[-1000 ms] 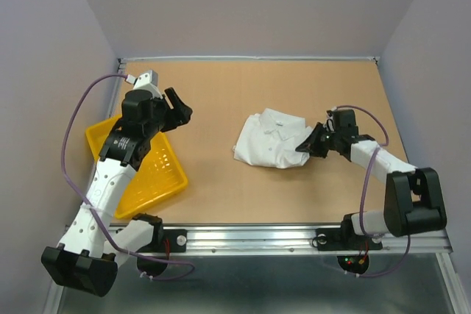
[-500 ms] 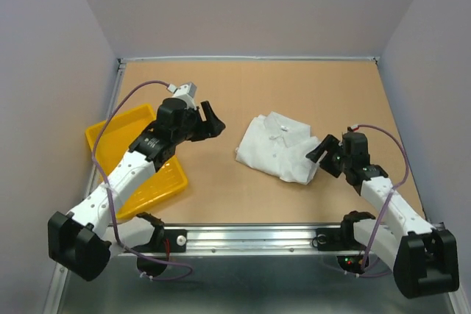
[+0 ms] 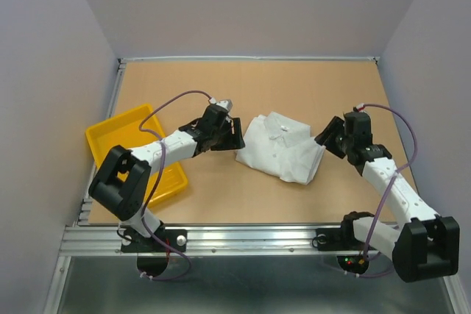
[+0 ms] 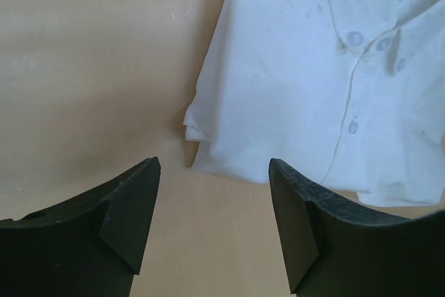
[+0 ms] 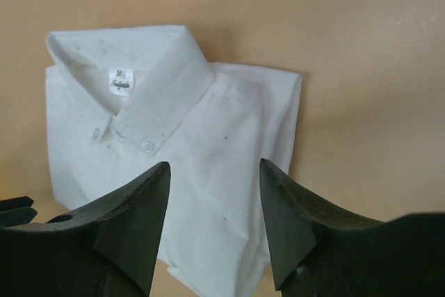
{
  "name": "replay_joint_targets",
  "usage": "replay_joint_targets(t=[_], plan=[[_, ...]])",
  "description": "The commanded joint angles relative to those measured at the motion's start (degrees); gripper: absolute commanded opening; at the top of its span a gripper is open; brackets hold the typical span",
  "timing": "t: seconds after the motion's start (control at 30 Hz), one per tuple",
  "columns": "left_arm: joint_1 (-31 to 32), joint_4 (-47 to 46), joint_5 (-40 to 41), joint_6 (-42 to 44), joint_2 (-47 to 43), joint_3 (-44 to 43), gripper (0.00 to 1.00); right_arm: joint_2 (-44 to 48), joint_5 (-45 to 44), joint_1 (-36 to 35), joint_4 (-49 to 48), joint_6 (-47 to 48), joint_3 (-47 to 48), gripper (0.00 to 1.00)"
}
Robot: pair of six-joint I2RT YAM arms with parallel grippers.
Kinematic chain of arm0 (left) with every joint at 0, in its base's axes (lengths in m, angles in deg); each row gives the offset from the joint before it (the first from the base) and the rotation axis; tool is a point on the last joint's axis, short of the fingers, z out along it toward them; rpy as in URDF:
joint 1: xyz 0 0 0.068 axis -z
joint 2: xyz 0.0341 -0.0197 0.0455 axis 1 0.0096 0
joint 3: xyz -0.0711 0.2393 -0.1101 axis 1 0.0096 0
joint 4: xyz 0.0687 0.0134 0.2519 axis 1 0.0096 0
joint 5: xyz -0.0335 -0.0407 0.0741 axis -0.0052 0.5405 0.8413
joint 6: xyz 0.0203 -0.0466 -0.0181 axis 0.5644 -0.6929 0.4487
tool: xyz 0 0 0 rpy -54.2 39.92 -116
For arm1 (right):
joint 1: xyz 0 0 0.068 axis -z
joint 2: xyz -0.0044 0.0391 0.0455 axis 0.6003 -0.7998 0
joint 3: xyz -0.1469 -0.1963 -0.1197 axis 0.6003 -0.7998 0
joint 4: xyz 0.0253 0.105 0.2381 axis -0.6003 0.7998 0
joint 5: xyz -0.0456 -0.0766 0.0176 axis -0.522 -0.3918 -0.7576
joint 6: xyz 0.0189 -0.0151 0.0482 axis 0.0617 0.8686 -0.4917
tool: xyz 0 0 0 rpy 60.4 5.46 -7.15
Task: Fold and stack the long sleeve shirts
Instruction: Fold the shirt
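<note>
The left gripper (image 3: 232, 136) reaches rightward and the right gripper (image 3: 328, 138) leftward, facing each other, jaws parted and both empty.

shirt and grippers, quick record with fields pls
shirt: white, folded, collar up, flat on the table
left gripper: open, empty, by the shirt's left edge, short of it
right gripper: open, empty, at the shirt's right side, holding nothing
tray: yellow, far left of the table, apart from the shirt
shirts in view: one
</note>
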Motion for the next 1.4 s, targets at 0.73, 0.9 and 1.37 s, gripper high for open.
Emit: replay_joint_targets(t=[0.73, 0.9, 1.37], plan=[[4.8, -8.4, 0.4, -0.2, 11.4, -0.9, 0.59, -17.3, -1.4, 0.0, -19.9, -0.4, -5.3, 0.39], [4.9, -8.7, 0.9, -1.3, 10.7, 0.3, 0.58, -16.6, -2.7, 1.0, -20.4, -1.5, -8.2, 0.10], [5.6, -9.0, 1.5, -3.0, 9.2, 2.0, 0.51, -7.8, -5.3, 3.8, -20.4, -7.7, -17.8, 0.01]])
